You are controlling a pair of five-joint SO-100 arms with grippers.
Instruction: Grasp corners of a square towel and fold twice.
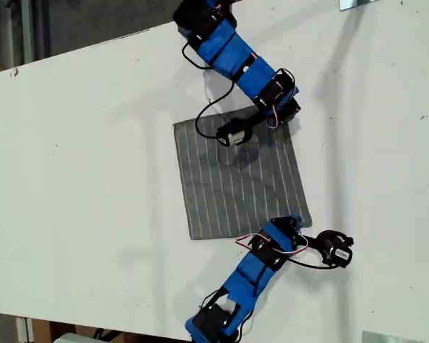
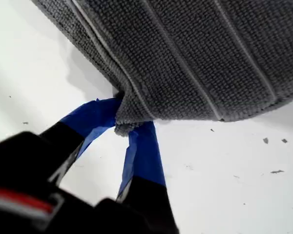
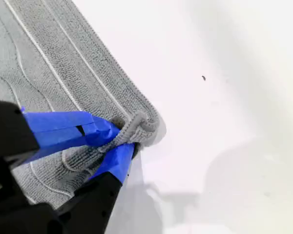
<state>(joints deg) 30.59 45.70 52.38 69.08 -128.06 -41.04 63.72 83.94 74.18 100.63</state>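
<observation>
You have the square grey towel (image 1: 229, 179) with thin pale parallel stripes lying spread flat near the middle of the white table (image 1: 79, 179), a little toward 3 o'clock in the exterior view, its stripes running roughly from 12 to 6 o'clock there. My first gripper (image 2: 129, 126), its jaws wrapped in blue tape, is pressed together on one rounded corner (image 2: 127, 119) of the towel, with the fabric bunched between the tips and the cloth beside it raised off the table so that a shadow shows beneath its edge. My second gripper (image 3: 122, 139), taped blue the same way, pinches another corner (image 3: 146, 124), where the hem is crumpled into a small fold between the jaws while the rest of the towel lies flat on the tabletop. In the exterior view, one blue and black arm (image 1: 232, 50) reaches in from 12 o'clock to the towel's corner at about 1 o'clock, and another blue and black arm (image 1: 254, 268) reaches in from 6 o'clock to the corner at about 5 o'clock. You cannot tell from the wrist views which of these arms carries which gripper.
</observation>
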